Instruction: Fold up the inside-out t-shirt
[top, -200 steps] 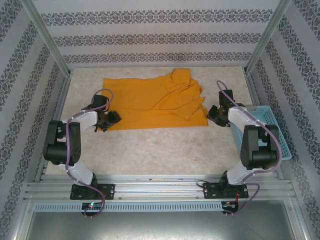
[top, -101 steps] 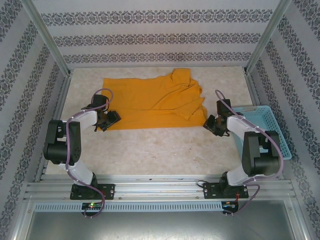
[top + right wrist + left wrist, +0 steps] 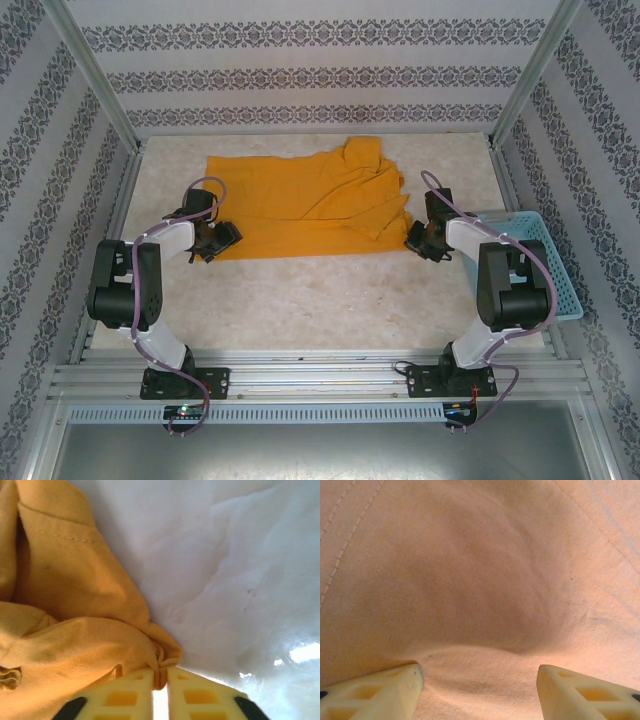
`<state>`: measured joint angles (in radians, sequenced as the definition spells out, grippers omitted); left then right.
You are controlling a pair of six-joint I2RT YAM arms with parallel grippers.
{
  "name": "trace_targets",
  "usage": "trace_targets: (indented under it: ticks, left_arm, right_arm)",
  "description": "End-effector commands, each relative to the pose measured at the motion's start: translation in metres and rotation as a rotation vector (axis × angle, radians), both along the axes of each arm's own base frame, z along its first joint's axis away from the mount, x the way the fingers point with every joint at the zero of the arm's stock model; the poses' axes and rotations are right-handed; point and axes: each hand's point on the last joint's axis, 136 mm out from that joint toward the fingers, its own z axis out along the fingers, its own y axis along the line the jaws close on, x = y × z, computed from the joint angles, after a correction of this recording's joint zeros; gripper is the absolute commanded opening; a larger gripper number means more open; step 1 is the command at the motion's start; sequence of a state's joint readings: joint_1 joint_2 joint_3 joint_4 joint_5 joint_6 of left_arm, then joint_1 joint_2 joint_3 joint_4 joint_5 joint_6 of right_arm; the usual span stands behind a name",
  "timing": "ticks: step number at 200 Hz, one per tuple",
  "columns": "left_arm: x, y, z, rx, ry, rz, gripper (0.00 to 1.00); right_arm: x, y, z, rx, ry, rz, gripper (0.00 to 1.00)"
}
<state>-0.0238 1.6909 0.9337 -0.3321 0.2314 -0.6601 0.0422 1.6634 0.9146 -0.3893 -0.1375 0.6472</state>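
Note:
The mustard-orange t-shirt (image 3: pixel 300 205) lies spread across the far half of the table, its right part bunched in folds. My left gripper (image 3: pixel 222 240) sits at the shirt's near-left corner. In the left wrist view its gripper (image 3: pixel 480 690) stands open, the pale fingers (image 3: pixel 385 692) wide apart over the cloth (image 3: pixel 480 580). My right gripper (image 3: pixel 413 240) is at the shirt's near-right corner. Seen from the right wrist, that gripper (image 3: pixel 160 676) is shut on a pinched fold of the shirt's edge (image 3: pixel 90 645).
A light-blue plastic basket (image 3: pixel 545 270) stands at the right edge, beside the right arm. Patterned walls and a metal frame enclose the marbled table (image 3: pixel 320 300). Bare tabletop stretches between the shirt and the arm bases.
The right gripper moved left to the shirt's near-right corner and closed on the cloth. The left arm and the shirt's left part have not moved.

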Motion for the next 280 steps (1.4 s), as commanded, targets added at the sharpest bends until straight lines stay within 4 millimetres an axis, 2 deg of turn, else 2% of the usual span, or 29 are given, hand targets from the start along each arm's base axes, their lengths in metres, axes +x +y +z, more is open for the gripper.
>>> trace_targets:
  ticks: [1,24,48,80,100,124,133,152,174,192,205,221,246,262,280]
  left_arm:
    - [-0.021,0.018,-0.022,0.051,0.095,0.021,0.64]
    - [-0.021,0.023,-0.022,0.058,0.098,0.026,0.64]
    - [-0.021,0.027,-0.022,0.063,0.098,0.03,0.64]
    - [-0.02,0.028,-0.021,0.067,0.098,0.028,0.64]
    - [-0.021,0.027,-0.021,0.064,0.098,0.026,0.64]
    - [-0.024,0.027,-0.023,0.061,0.103,0.027,0.64]
    - [-0.025,0.026,-0.023,0.057,0.105,0.026,0.64]
    - [-0.027,0.024,-0.021,0.045,0.107,0.021,0.63]
    - [-0.029,0.024,-0.011,0.046,0.093,0.015,0.64]
    - [-0.026,0.026,0.005,0.059,0.063,0.013,0.64]
    - [-0.022,0.025,0.018,0.06,0.039,0.014,0.64]
    - [-0.014,0.023,0.034,0.053,0.002,0.013,0.64]
    - [0.004,0.006,0.052,0.037,-0.054,-0.032,0.64]
    - [0.014,-0.004,0.051,0.028,-0.065,-0.062,0.64]
    - [0.022,-0.009,0.041,0.011,-0.062,-0.075,0.65]
  right_arm:
    - [-0.001,-0.011,0.0,-0.08,0.018,-0.001,0.09]
    - [-0.002,-0.02,0.013,-0.14,-0.011,0.004,0.0]
    - [-0.003,-0.032,0.038,-0.235,-0.069,0.028,0.0]
    - [-0.003,-0.031,0.066,-0.348,-0.142,0.119,0.0]
    - [-0.011,-0.026,0.067,-0.373,-0.131,0.147,0.0]
    - [-0.025,-0.027,0.047,-0.366,-0.061,0.128,0.0]
    - [-0.029,-0.029,0.041,-0.361,-0.034,0.118,0.05]
    - [-0.032,-0.032,0.042,-0.337,-0.017,0.093,0.27]
    - [-0.021,-0.022,0.071,-0.287,-0.113,0.103,0.4]
    - [-0.01,-0.006,0.096,-0.24,-0.192,0.13,0.45]
    - [-0.004,0.008,0.105,-0.208,-0.224,0.157,0.47]
    - [0.004,0.024,0.101,-0.148,-0.228,0.168,0.48]
    - [0.019,0.054,0.079,0.002,-0.207,0.174,0.48]
    - [0.027,0.065,0.059,0.067,-0.175,0.168,0.47]
    - [0.03,0.066,0.036,0.086,-0.127,0.151,0.47]
